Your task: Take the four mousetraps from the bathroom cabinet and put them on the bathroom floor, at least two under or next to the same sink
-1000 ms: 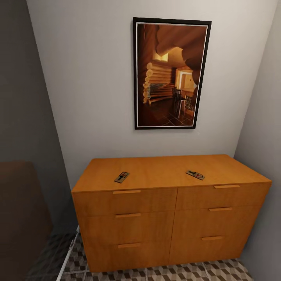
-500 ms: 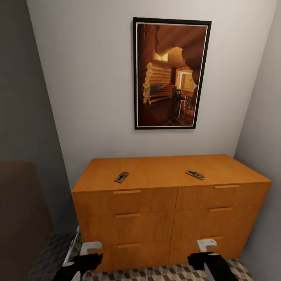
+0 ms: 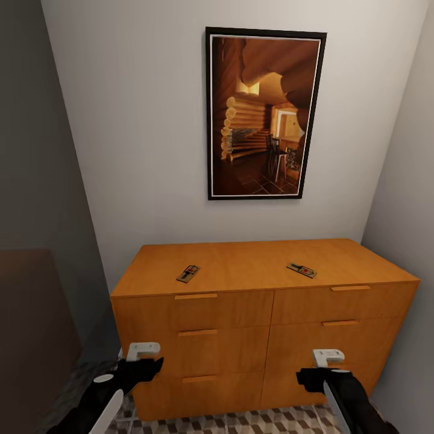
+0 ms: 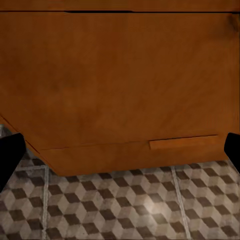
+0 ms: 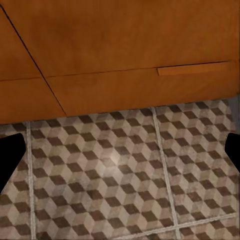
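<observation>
Well above fingers (image 3: 146,349): mousetraps (image 3: 188,273) atop cabinet (image 3: 241,337).

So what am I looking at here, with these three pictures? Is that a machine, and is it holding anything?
These are a simulator's renders of a wheeled robot with two arms. The large picture comes from a camera on its head. It faces a low orange-brown cabinet with a framed picture on the wall above. Two mousetraps lie on the cabinet top, one towards the left and one towards the right. Low in that picture are the robot's own arms, ending in the left gripper and the right gripper. The two smaller pictures come from cameras near each gripper, looking along its fingers. Both show the cabinet's lower drawers and the cube-patterned floor. The dark fingertips stand wide apart at the picture's edges, so both grippers are open and hold nothing.
</observation>
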